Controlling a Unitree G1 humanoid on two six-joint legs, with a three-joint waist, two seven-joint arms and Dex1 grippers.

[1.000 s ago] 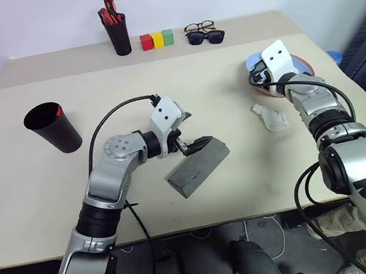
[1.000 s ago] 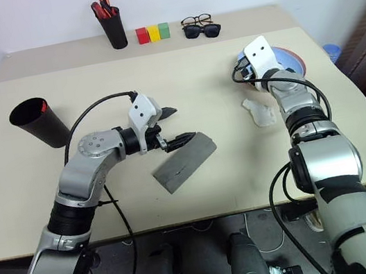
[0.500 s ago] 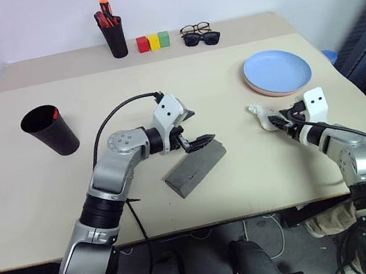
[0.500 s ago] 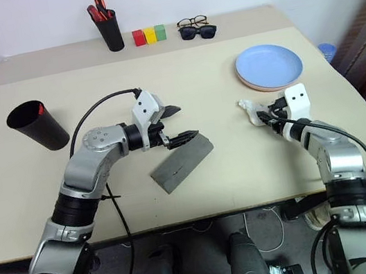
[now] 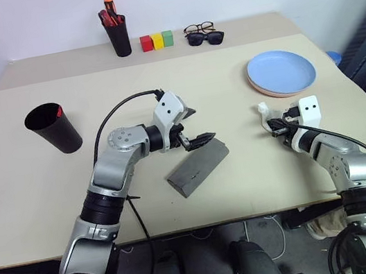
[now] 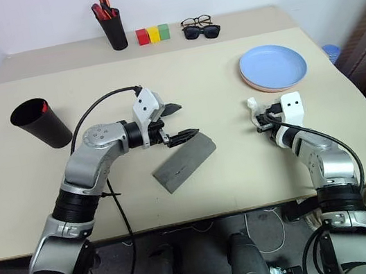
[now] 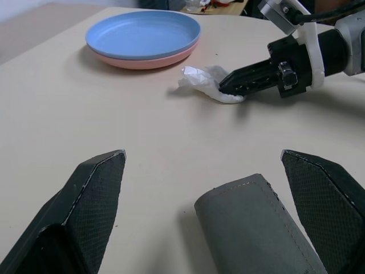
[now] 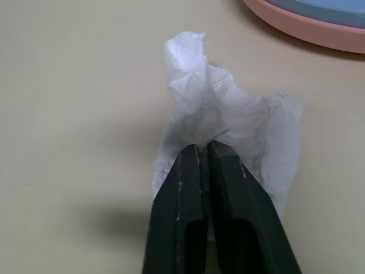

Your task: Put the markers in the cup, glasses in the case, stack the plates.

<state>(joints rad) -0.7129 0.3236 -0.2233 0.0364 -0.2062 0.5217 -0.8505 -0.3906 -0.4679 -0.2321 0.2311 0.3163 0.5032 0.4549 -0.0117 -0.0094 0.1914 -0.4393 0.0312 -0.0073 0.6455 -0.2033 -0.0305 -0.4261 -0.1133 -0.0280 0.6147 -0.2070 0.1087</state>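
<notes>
While the grey spectacle case (image 5: 198,167) lies shut at the counter (image 5: 36,182) centre, the wire-rimmed glasses (image 5: 198,28) are seen well apart from it at 12 o'clock by the far edge, just behind the dark sunglasses (image 5: 207,37).

Risks, as judged: the right gripper (image 8: 206,149) is closed on a crumpled white tissue (image 8: 228,117), which is no part of the task; if it is carried along, the fingers will not be free for the glasses. The case could be pushed or spun by the left fingers if they are closed on its rounded end off-centre. The sunglasses could be taken for the glasses, the two being in contact.

Fingers: those of the left gripper (image 7: 217,188) are spread wide, above the table by the far right end of the case without a visible grip. The right fingers are pressed together, with a fold of tissue pinched at their tips.

Task state: the light blue plate (image 5: 282,71) is stacked on the pink plate (image 7: 142,60) at 2 o'clock. The black cup (image 5: 52,127) stands at 9 o'clock with a red marker (image 5: 58,112) showing at its rim; the black marker cannot be made out.
</notes>
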